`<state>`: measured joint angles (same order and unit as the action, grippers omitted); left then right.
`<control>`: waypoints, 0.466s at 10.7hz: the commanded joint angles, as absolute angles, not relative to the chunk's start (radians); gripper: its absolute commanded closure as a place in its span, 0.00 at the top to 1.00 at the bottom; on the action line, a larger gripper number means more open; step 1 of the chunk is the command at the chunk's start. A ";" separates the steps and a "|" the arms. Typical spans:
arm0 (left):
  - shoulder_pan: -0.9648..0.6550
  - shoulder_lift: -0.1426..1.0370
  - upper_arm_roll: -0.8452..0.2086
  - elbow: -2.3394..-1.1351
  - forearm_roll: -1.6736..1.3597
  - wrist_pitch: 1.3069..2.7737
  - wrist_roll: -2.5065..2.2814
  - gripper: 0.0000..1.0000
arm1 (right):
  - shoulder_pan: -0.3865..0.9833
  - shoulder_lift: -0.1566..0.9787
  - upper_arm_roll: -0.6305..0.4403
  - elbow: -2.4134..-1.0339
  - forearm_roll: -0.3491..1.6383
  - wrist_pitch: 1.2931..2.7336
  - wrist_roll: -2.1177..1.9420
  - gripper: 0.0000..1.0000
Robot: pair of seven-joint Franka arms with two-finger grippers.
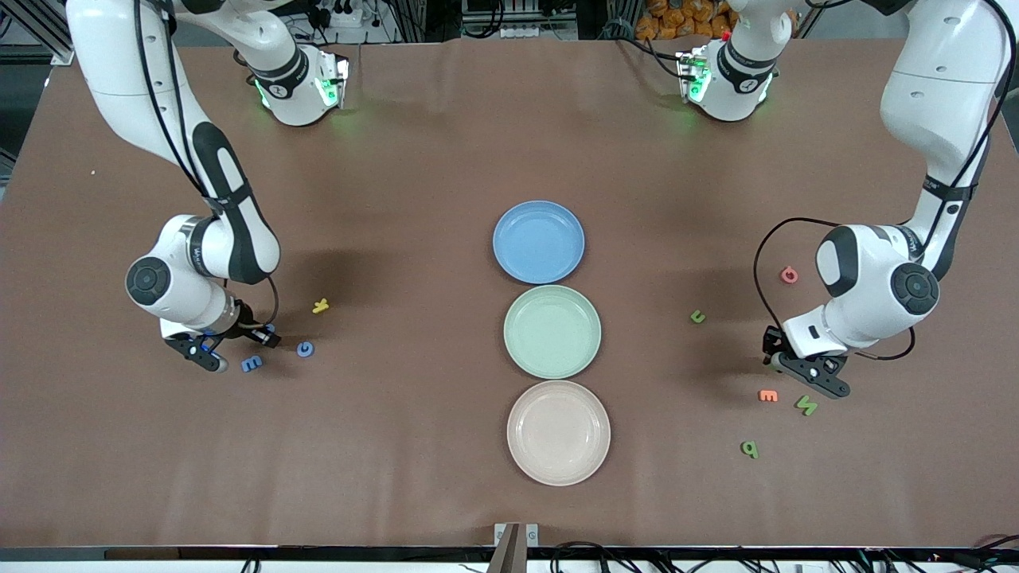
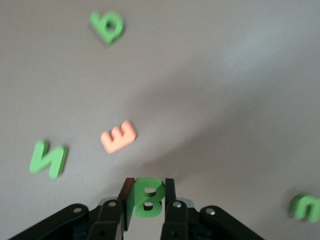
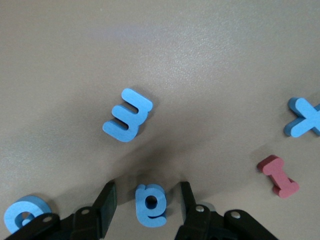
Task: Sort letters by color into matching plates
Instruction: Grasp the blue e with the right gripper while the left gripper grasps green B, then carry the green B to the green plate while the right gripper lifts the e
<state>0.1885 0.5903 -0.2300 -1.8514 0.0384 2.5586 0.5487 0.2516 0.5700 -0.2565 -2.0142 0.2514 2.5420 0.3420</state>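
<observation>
The tablecloth (image 1: 398,159) is plain brown. Three plates lie on it: blue (image 1: 539,241), mint green (image 1: 552,331), beige-pink (image 1: 559,432). The B (image 2: 148,197) and N (image 2: 48,159) are green, one m (image 2: 118,136) orange, another m (image 3: 127,115) blue, the I (image 3: 279,176) red.

The letters (image 3: 127,115) are seen as matt, foam-like pieces, the plates (image 1: 538,241) as smooth, faintly glossy plastic, the table (image 1: 414,159) as matt brown covering.

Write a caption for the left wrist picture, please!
Left gripper pinching a green letter, with an orange letter lying on the table.
</observation>
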 commanded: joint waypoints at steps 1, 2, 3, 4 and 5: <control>0.201 0.557 -0.336 -1.829 0.019 2.542 0.511 0.00 | 0.245 0.545 -0.249 -2.056 0.261 2.553 0.325 0.47; 0.190 0.557 -0.359 -1.813 0.014 2.540 0.479 0.00 | 0.245 0.545 -0.242 -2.056 0.261 2.553 0.325 0.37; 0.186 0.558 -0.385 -1.798 0.014 2.540 0.463 0.00 | 0.244 0.545 -0.242 -2.056 0.261 2.553 0.325 0.28; 0.177 0.558 -0.411 -1.789 0.014 2.527 0.421 0.00 | 0.244 0.545 -0.242 -2.056 0.261 2.553 0.325 0.20; 0.146 0.558 -0.414 -1.763 0.023 2.487 0.355 0.00 | 0.244 0.545 -0.242 -2.056 0.261 2.551 0.325 0.14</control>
<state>0.1799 0.5694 -0.3909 -1.7998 0.0331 2.5516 0.4495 0.2520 0.5609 -0.2524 -2.0190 0.2514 2.5434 0.3416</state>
